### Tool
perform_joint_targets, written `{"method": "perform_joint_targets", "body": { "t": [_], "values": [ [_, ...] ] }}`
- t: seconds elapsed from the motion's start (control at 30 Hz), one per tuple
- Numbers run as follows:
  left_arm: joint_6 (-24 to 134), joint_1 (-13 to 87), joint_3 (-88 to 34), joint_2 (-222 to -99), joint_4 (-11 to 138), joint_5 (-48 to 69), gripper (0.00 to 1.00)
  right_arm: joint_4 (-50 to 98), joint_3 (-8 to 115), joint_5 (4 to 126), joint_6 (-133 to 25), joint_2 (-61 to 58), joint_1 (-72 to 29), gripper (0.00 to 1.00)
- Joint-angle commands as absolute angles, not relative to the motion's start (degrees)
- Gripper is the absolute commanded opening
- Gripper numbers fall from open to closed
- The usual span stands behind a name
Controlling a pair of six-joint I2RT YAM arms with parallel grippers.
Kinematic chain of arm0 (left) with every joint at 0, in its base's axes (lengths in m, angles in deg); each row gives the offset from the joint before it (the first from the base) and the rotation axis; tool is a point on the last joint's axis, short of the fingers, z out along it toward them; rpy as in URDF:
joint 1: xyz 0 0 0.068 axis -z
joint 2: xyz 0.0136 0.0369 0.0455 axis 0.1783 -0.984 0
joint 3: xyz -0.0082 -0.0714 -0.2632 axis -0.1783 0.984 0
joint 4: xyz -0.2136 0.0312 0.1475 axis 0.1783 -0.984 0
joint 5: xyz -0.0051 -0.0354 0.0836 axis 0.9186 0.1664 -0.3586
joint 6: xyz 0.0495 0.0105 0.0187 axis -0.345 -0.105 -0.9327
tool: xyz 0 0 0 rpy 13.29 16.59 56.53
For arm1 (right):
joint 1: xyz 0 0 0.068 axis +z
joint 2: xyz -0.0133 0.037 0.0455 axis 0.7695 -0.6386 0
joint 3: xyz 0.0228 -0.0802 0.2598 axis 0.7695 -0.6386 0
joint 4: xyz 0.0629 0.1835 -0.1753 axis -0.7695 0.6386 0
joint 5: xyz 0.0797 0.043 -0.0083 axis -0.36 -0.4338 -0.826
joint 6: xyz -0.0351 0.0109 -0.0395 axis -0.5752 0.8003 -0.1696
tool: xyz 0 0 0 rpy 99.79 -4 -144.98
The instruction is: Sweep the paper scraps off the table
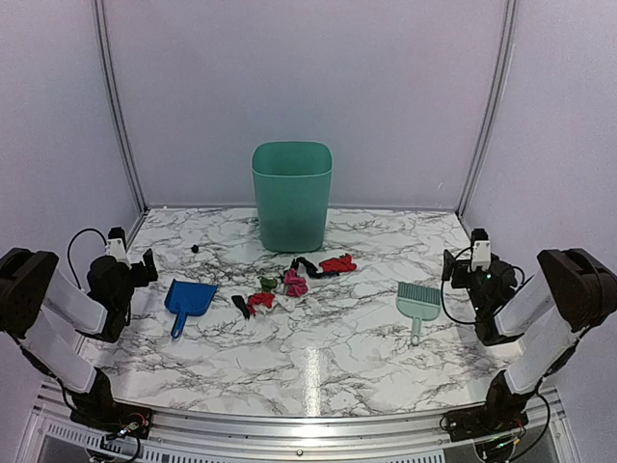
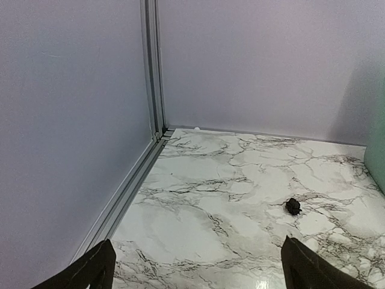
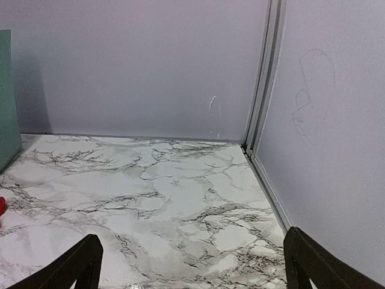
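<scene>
- The paper scraps (image 1: 289, 282), small crumpled bits of red, magenta-pink, green, black and white, lie bunched at the middle of the glossy white marble-patterned table (image 1: 318, 371), just in front of the tall teal plastic bin (image 1: 292, 193)
- The bunch's long axis slants from near-left to far-right, ending in a red piece; one stray black scrap (image 2: 293, 206) sits well apart at the far left, ahead of the left arm
- The blue plastic dustpan (image 1: 188, 301) lies just left of the bunch, handle towards the near edge, on the left arm's side
- The green hand brush (image 1: 418, 304) lies to the right, apart from the scraps, handle also towards the near edge, on the right arm's side
- The left gripper (image 1: 147, 268) has its jaws spread wide with nothing between them; the right gripper (image 1: 453, 268) is the same
- Both claws face the back corners, so each tool lies inward and nearer than its claw; I judge each arm must turn in to reach a handle
- Bare marble fills the near half; pale lilac walls (image 1: 308, 77) close the back and both sides, and a metal rail (image 1: 308, 424) runs along the near edge
</scene>
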State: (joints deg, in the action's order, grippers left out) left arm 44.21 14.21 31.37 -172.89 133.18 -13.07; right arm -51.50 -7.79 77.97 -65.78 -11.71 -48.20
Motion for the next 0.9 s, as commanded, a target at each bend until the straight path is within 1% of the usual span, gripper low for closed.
{"method": "perform_joint_targets", "body": {
  "t": [0.0, 0.3, 0.43, 0.53, 0.6, 0.73, 0.87],
  "values": [
    [43.5, 13.8, 30.8, -173.3, 134.1, -13.0, 0.99, -52.6, -7.2, 76.9, -65.9, -12.1, -49.2, 0.99],
    [43.5, 13.7, 30.8, -173.3, 134.0, -13.0, 0.99, -53.3, -7.7, 76.7, -66.2, -11.8, -49.2, 0.99],
    [45.9, 13.3, 30.8, -173.3, 134.0, -13.7, 0.99, -52.9, -7.5, 76.7, -66.1, -11.9, -49.2, 0.99],
    [46.2, 13.4, 30.9, -171.7, 132.9, -15.7, 0.99, -54.3, -9.0, 80.1, -67.1, -9.4, -47.6, 0.98],
    [46.2, 13.6, 29.5, -168.8, 127.3, -16.8, 0.99, -47.4, -7.9, 81.2, -67.4, -4.7, -47.2, 0.99],
    [46.5, 14.0, 24.4, -161.8, 114.2, -17.0, 0.99, -23.6, -0.3, 83.9, -66.7, 3.7, -46.5, 0.99],
    [55.4, 13.9, 17.8, -153.1, 95.9, -20.5, 0.99, -7.5, 6.5, 80.8, -63.7, 11.1, -46.6, 0.99]
  ]
}}
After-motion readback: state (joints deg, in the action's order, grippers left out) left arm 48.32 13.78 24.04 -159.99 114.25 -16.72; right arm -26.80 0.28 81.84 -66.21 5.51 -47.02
